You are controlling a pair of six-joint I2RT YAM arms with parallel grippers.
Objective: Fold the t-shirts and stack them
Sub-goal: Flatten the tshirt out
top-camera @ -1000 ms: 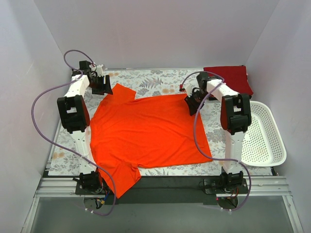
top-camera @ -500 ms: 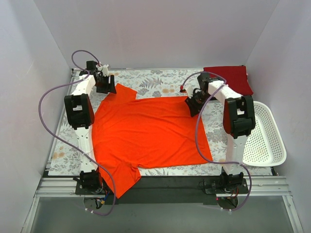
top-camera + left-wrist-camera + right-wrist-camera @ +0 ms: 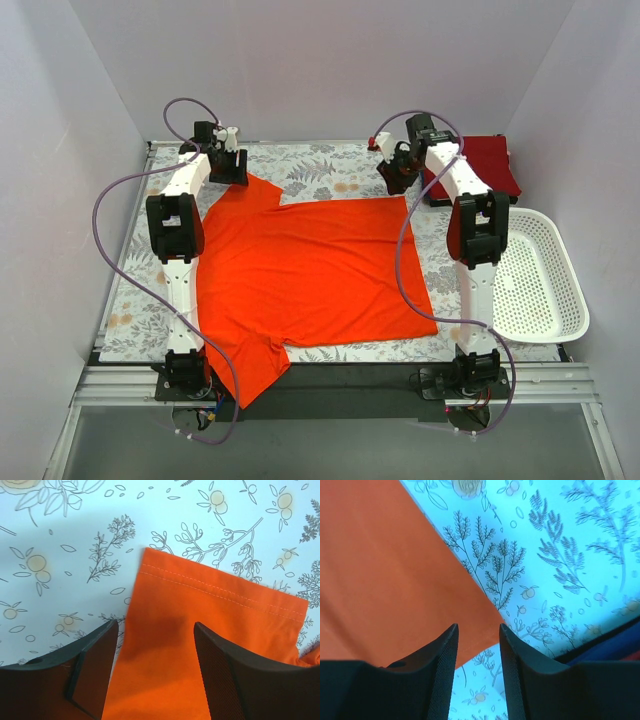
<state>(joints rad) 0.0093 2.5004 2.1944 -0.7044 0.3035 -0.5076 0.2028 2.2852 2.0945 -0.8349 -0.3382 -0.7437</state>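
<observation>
- L arm (image 3: 176, 228) is stretching away from its base along the left edge of the bright orange-red cotton t-shirt (image 3: 310, 270), elbow raised, wrist tipping down at the shirt's far-left sleeve (image 3: 215, 615).
- L gripper (image 3: 155, 630) is hovering just over that sleeve's stitched hem w/ jaws standing well apart and nothing btw them. It's probably lining up on the sleeve because that is the part to fold in first.
- The orange-red t-shirt is lying flat and spread out on the floral-patterned cloth (image 3: 320, 162), body smooth. Its near-left sleeve (image 3: 255, 375) is hanging over the table's near edge, so no fold is showing yet and the task is looking early.
- R arm (image 3: 470, 225) is reaching along the shirt's right edge, forearm extending past the shirt's far-right corner (image 3: 492, 611).
- R gripper (image 3: 478, 630) is hanging above that corner, just off the fabric. Its jaws are parted by a narrow gap, gripping nothing, w/ patterned cloth showing through.
- Right of the orange-red shirt's far corner, a darker crimson red folded t-shirt (image 3: 482, 165) is sitting at the table's back. It's likely serving as the base of the stack.
- Further right of the orange-red shirt, a white perforated plastic basket (image 3: 575, 310) is sitting beside the R arm. Nothing is in it.
</observation>
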